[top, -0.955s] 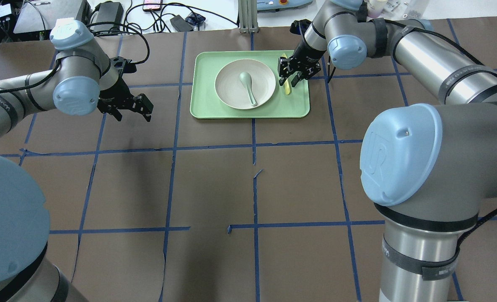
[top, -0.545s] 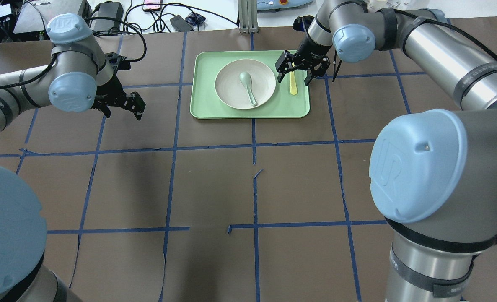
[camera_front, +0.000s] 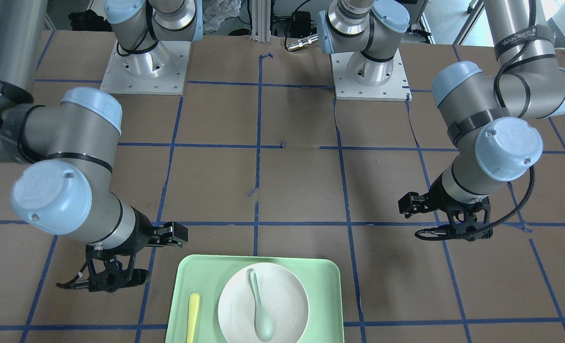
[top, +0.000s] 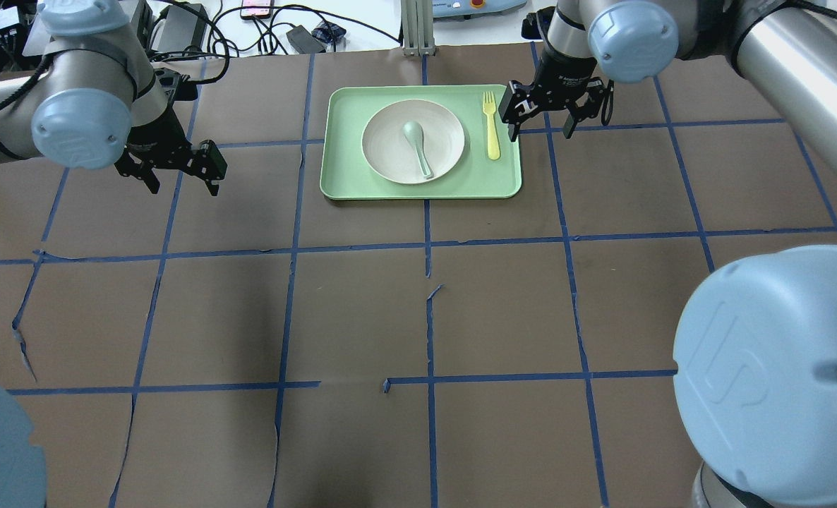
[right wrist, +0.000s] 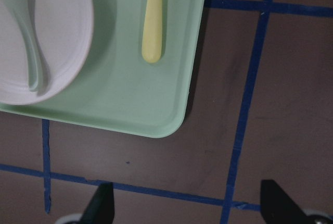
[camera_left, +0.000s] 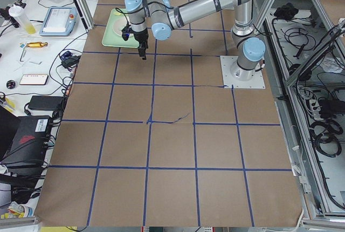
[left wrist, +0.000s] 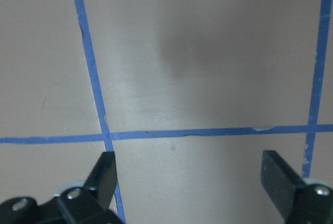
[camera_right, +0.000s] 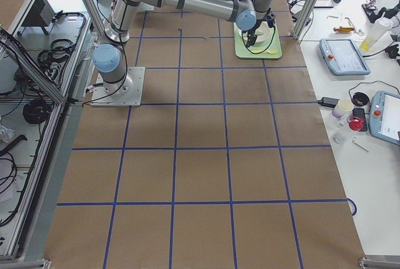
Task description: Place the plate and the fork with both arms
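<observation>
The off-white plate [top: 390, 152] sits in the middle of the light-green tray [top: 489, 180], also in the front view [camera_front: 282, 305]. The yellow fork [top: 491, 127] lies flat on the tray just right of the plate, apart from it, tines toward the far edge. It also shows in the front view [camera_front: 193, 317] and the right wrist view [right wrist: 152, 21]. My right gripper [top: 540, 132] is open and empty, just off the tray's right edge over the table. My left gripper [top: 182, 185] is open and empty, well left of the tray.
A pale mint-green spoon [top: 418, 148] lies in the plate. The table is brown paper with a blue tape grid. Cables and devices lie beyond the far edge. The arm bases [camera_front: 142, 71] stand at the robot's side.
The right gripper, over the fork on the tray before, has drawn off to the right past the tray's edge, leaving the fork flat. The left gripper has moved further left.
</observation>
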`<state>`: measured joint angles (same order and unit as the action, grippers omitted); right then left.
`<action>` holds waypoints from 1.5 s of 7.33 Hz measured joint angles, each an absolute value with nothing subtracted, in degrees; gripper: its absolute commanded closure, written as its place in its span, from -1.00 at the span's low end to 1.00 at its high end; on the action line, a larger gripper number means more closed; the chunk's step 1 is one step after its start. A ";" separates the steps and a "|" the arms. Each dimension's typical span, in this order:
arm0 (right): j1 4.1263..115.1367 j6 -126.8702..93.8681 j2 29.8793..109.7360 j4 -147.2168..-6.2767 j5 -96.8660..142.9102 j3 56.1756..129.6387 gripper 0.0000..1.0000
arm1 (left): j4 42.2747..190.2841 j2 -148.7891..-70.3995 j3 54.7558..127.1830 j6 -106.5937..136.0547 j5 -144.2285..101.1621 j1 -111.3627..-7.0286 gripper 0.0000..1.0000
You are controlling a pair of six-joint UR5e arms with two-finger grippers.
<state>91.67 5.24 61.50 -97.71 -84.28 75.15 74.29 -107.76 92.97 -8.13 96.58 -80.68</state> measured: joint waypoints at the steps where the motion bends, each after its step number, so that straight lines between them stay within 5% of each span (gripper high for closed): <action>1: 91.82 5.24 65.22 -92.33 -85.09 75.49 -1.00 | 78.23 -105.82 92.62 -5.50 96.20 -81.09 -1.00; 5: 92.69 4.14 74.27 -82.62 -87.14 76.40 -1.00 | 90.85 -99.25 89.81 4.77 92.54 -83.96 -1.00; 11: 92.70 2.08 78.19 -84.02 -91.48 82.62 -1.00 | 86.78 -98.10 89.40 7.15 91.43 -91.25 -1.00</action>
